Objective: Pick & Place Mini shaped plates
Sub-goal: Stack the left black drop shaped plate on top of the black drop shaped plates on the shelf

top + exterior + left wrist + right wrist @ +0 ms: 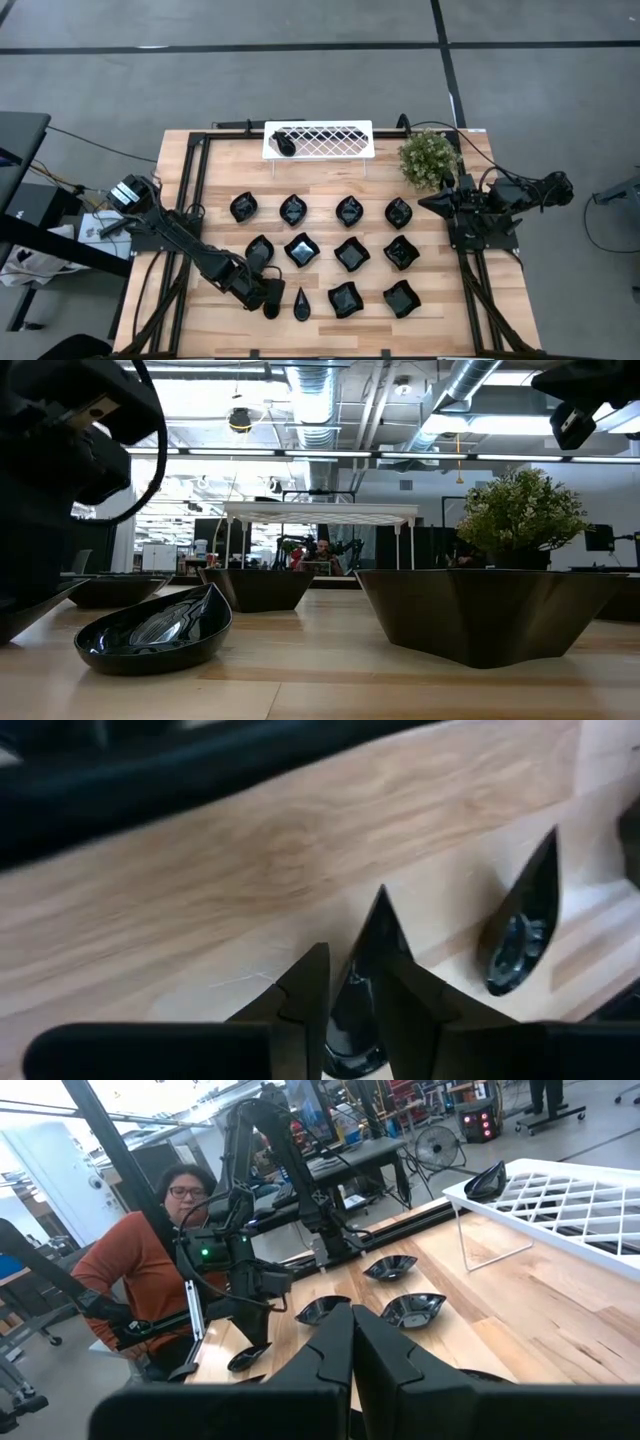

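The mini shaped plates (351, 254) lie in rows across the middle and lower part of the high view, spread over the wooden table (440, 320). At the lower left of that spread, a teardrop plate (362, 982) sits between the fingers of the left gripper (272, 299); the left wrist view shows its pointed tip rising between the two dark fingers (300, 1010), which are still closing toward its sides while it rests on the wood. Just beside it, toward the centre of the high view, lies a second teardrop plate (302, 304), apart from the gripper. One more black plate (285, 145) rests on the left end of the white lattice rack (330, 139) at the top centre of the high view. A small potted plant (429, 158) stands just to the right of the rack.

The right gripper (432, 202) waits at the right side of the high view, below the plant, with its fingers pressed together and nothing between them. In the right wrist view a person in an orange top (135, 1270) sits beyond the table at the frame's left.
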`<act>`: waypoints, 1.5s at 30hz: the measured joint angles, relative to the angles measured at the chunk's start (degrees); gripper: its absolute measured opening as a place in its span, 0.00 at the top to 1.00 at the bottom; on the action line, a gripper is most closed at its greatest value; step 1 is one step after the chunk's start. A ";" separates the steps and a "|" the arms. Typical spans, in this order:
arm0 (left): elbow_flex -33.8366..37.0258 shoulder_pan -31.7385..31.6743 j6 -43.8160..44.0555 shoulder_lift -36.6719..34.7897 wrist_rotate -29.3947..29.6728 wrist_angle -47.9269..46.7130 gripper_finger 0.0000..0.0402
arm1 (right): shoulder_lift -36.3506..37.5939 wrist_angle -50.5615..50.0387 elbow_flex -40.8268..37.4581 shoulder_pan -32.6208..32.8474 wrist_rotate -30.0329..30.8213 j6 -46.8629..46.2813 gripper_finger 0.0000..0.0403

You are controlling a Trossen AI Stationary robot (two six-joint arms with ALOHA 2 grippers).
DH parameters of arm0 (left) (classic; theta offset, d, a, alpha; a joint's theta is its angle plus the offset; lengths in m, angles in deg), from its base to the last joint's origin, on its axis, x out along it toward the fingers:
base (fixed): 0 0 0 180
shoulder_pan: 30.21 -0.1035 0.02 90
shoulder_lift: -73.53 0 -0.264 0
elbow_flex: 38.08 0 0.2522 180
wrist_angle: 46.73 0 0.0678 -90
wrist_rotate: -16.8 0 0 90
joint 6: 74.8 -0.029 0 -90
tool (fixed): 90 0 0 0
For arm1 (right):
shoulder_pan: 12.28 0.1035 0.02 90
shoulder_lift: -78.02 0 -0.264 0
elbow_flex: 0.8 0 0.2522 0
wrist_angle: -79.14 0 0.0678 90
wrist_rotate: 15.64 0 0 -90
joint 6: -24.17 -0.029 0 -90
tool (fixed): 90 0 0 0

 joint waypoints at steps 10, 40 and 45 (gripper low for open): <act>0.00 0.00 -0.33 1.19 -2.77 0.45 0.81 | 0.00 0.01 0.00 -0.02 0.19 0.01 1.00; 0.00 -0.39 -0.37 -4.50 4.44 0.36 0.99 | 0.00 -1.17 0.00 -0.02 0.21 0.03 1.00; 0.00 -3.33 -2.91 -9.24 11.04 0.36 0.99 | 0.00 -1.21 0.00 0.00 0.22 0.01 1.00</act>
